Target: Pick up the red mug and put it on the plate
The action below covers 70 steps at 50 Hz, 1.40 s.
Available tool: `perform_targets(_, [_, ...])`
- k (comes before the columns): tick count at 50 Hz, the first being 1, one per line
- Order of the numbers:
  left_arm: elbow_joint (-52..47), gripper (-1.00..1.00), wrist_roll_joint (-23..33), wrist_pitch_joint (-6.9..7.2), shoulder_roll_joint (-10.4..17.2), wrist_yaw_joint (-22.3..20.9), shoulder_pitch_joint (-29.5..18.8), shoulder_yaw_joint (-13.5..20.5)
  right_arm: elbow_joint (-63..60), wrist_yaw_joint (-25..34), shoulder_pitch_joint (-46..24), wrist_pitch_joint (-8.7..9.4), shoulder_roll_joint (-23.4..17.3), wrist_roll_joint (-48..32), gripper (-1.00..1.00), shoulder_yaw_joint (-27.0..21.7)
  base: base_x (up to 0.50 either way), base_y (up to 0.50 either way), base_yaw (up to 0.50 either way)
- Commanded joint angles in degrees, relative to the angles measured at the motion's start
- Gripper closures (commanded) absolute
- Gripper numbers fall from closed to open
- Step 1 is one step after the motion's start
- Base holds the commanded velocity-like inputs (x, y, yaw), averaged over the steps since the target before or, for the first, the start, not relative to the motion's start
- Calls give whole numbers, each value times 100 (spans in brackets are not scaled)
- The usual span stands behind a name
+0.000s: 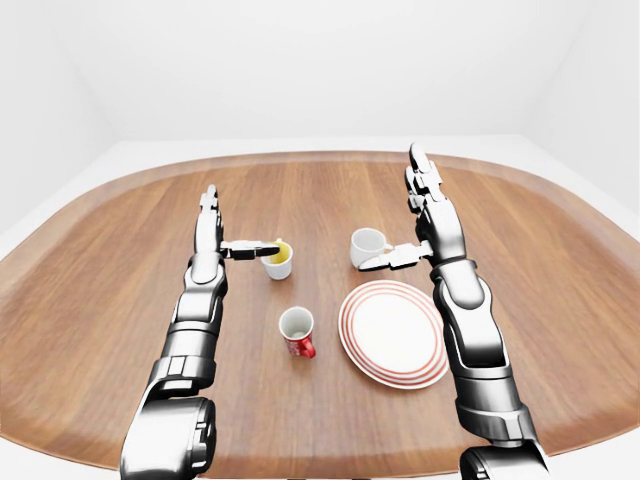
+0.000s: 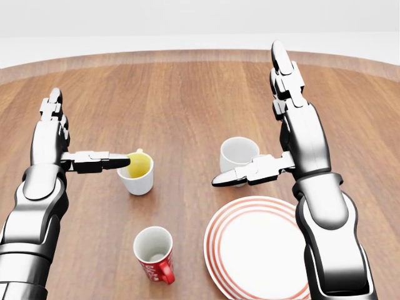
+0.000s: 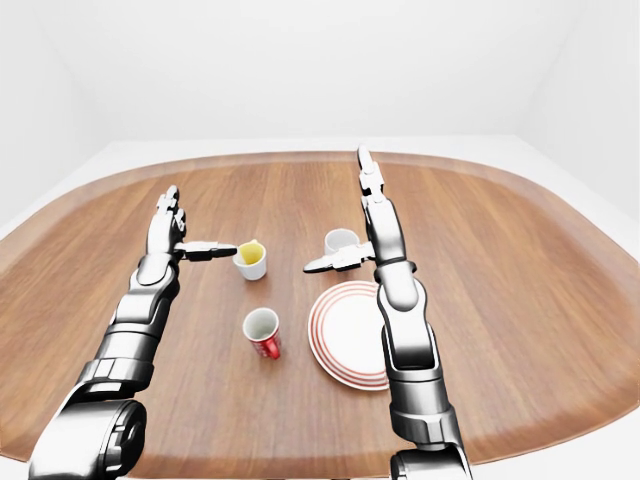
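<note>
- White walls and a pale floor are seen around a broad oval wooden table [image 1: 120,300], over which both arms are held out.
- The left hand [image 2: 59,147] is held spread wide and empty, its thumb stretched sideways until the tip is seen against the rim of a white cup with a yellow inside [image 2: 139,172]; contact cannot be judged.
- The right hand [image 2: 284,134] is likewise spread wide and holds nothing; its thumb crosses the view of a plain white mug [image 2: 236,156].
- The red mug [image 2: 155,255] stands upright below both hands in the head view, nearer the robot, its handle turned toward the lower right.
- It is judged to lie somewhat closer to the left hand.
- The red-ringed plate [image 2: 250,250] lies just beside the mug, under the right forearm.
</note>
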Motion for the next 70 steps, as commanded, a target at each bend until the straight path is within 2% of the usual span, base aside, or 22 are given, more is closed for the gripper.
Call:
perform_targets(1, [25,-100,-4,0,5,-6,3,8,26,5,15,0,1,-14,-100,0,28,0,0])
perform_targets(19, [73,-100,-13,0,11,-18,8,11,-1,22,38,0,7,-14,-100,3,29,0,0])
perform_targets(29, [31,-100,-50,0,63,-43,54,45,-51,207,-134,0,-51,-178,-100,96,0,0,0])
perform_targets(42, [24,-100,-93,0,136,-60,107,94,-35,953,-561,0,2,-1307,-100,463,0,0,0])
perform_targets(59, [139,-100,-112,0,217,-64,44,122,-103,2325,-584,0,305,-2801,-100,909,0,0,0])
perform_targets(70, [264,-100,-104,0,234,-66,-10,122,218,2642,-480,0,599,-3505,-100,1095,0,0,0])
